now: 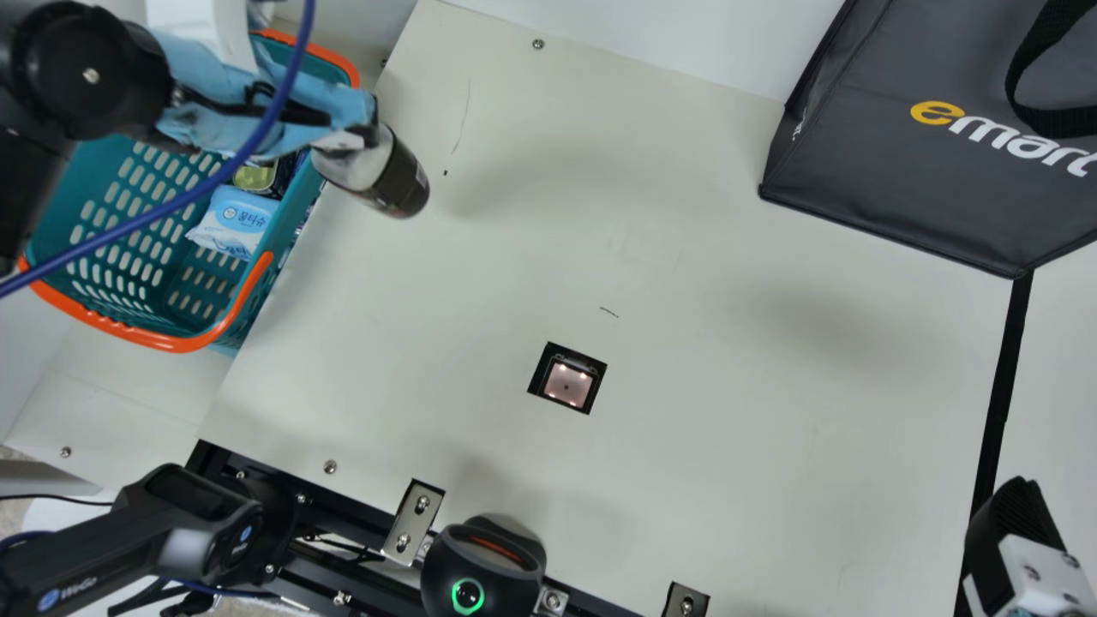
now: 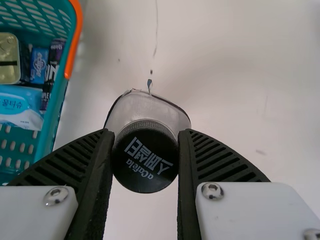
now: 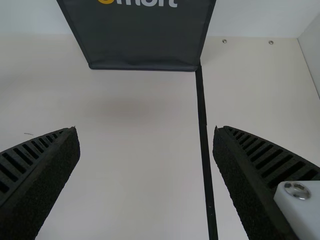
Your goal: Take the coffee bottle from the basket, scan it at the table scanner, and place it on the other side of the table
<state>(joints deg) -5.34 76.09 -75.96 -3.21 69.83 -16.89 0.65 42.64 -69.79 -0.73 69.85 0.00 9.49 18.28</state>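
left gripper clamped on coffee bottle, seemingly above table; right gripper spread

We see a mock shop checkout, apparently in a lab: a scanner in the table, a basket of packaged goods and a bag indicate the shop; a bolted frame, the lab.
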